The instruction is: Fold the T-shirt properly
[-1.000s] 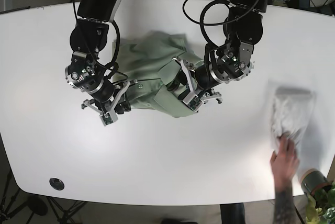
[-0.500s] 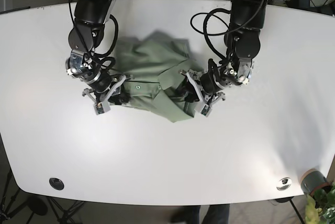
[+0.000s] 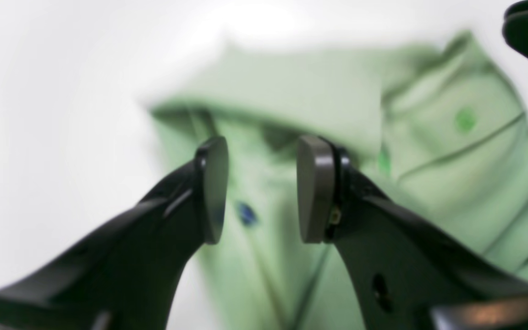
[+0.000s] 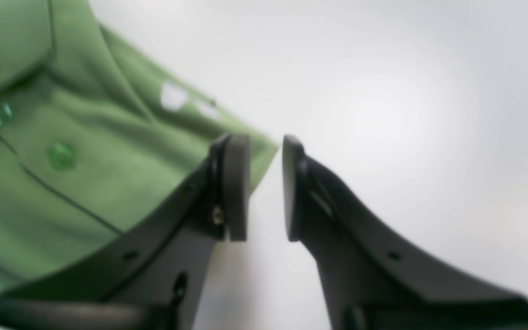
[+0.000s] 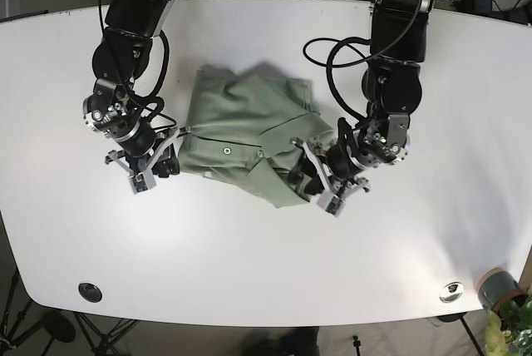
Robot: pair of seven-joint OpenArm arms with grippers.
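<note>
Lying crumpled mid-table, the shirt (image 5: 245,135) was flanked by the left gripper (image 3: 259,188) and the right gripper (image 4: 264,188), both with fingers apart and empty; a shallow pinch was judged likely to drop the fabric

A plain sage-green cotton button-front shirt (image 5: 249,127) with green buttons lies on the glossy white table (image 5: 249,248); both black grippers have grey pads.
</note>
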